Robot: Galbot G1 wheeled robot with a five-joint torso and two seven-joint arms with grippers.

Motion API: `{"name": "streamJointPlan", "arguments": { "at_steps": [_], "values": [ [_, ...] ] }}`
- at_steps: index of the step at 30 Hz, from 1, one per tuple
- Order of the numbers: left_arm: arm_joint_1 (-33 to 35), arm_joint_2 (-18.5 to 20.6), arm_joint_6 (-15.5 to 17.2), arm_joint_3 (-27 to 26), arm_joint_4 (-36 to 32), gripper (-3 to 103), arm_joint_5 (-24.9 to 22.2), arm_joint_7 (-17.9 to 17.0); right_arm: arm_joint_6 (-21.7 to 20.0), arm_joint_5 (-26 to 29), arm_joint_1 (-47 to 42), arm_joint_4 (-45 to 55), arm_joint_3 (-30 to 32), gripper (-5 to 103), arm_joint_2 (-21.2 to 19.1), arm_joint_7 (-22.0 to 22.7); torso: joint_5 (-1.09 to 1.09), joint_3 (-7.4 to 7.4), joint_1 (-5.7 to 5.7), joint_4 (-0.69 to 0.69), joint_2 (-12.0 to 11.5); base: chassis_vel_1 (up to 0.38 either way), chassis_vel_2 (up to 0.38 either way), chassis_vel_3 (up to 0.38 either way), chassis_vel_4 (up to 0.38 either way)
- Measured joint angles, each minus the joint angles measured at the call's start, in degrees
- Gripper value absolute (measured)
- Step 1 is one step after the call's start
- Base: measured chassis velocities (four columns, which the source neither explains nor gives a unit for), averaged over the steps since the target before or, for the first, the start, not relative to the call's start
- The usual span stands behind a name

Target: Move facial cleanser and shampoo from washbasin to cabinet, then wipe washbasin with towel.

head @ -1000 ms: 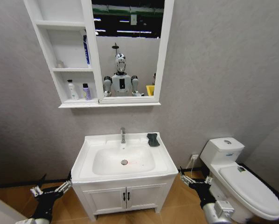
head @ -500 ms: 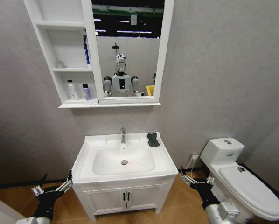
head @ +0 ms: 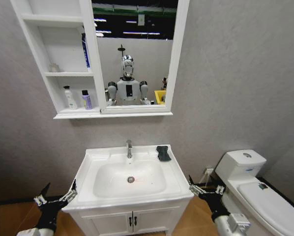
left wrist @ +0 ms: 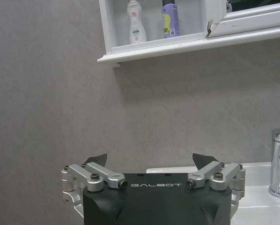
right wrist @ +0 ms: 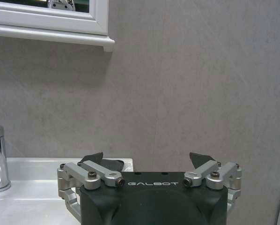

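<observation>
Camera view shifted closer to washbasin point(head: 137, 194); left gripper point(head: 55, 198) at 8 o'clock, right gripper point(head: 205, 189) at 4, both wide open, empty.

Dark towel point(head: 162, 153) on washbasin point(head: 88, 183) back-right rim; bottles point(head: 86, 99) in cabinet point(head: 56, 93).

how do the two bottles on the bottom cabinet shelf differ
The white bottle has a white body with a red and green label; the purple bottle has a purple body with a yellow-green patch and a dark cap. The white bottle stands nearer the shelf's outer side, the purple bottle nearer the mirror. Both stand upright, side by side, apart.
</observation>
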Motion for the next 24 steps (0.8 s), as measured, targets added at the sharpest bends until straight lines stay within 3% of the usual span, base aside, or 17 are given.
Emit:
{"name": "streamJointPlan", "arguments": {
  "at_steps": [24],
  "values": [
    [0.00, 0.03, 0.04, 0.04, 0.04, 100, -0.04, -0.04, 0.18, -2.28, -1.07, -0.23, -0.75, 100, 0.10, -1.28, 0.01, -0.02, -0.06, -0.01, 0.02, 0.004, 0.018, -0.006, -0.015]
  ]
}}
